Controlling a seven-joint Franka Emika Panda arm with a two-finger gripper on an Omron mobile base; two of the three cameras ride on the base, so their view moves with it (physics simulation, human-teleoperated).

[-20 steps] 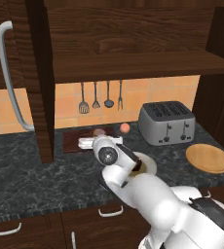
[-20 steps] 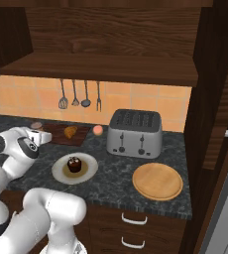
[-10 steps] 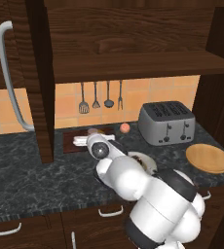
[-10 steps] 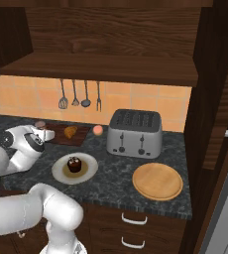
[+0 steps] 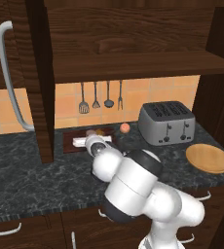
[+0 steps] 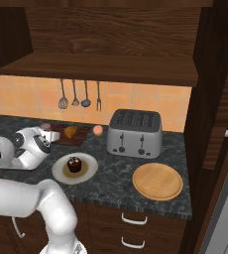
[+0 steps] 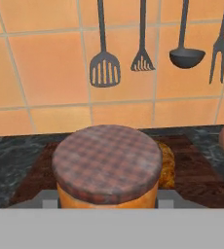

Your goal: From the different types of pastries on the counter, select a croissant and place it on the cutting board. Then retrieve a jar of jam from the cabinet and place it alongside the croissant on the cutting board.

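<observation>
Jam jar held over the cutting board

The gripper (image 7: 107, 204) is clamped on the jam jar (image 7: 107, 168) with its checked lid, just above the dark cutting board (image 7: 196, 175); the croissant (image 7: 166, 164) lies on the board right behind the jar, and utensils (image 7: 104, 68) hang on the tiled wall beyond the worktop (image 5: 31, 170).

jam jar (image 7: 107, 168): orange, plaid lid | cutting board (image 7: 192, 174): dark brown | croissant (image 6: 70, 131): golden

Claw (image 5: 83, 141) over cutting board (image 5: 70, 144)
</observation>
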